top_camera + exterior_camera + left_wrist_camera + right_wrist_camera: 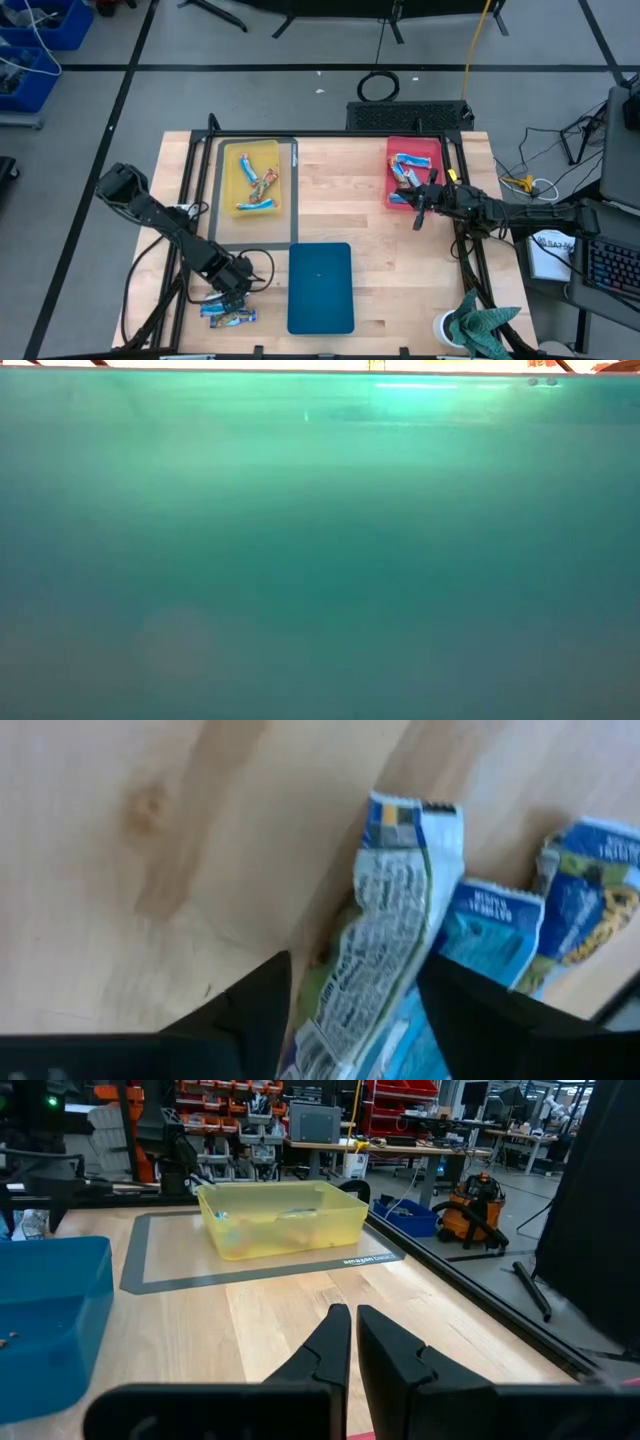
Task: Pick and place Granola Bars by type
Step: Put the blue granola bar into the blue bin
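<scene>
My left gripper (232,290) is near the table's near left corner, closing on a granola bar (390,920) whose printed white back with a green edge shows. Two blue-and-white bars (492,928) (590,900) lie on the wood beside it, seen from above as a small pile (228,314). More bars lie in the yellow tray (252,178) and in the red tray (412,170). My right gripper (419,215) hovers at the red tray's near edge, shut and empty (353,1315). The low view shows only a teal blur. My left gripper is closing on the bar with its two fingers (262,1005), which stand on its long edges at the wrapper's near part (345,1005). The fingers come from above and lie across the bar. Its far crimped end (412,820) sticks out ahead, partly over a blue bar.
A blue tray (320,288) sits at the table's near middle, just right of my left gripper. A grey-framed mat (292,200) surrounds the yellow tray. A green cloth (485,325) lies at the near right corner. Bare wood runs between the trays.
</scene>
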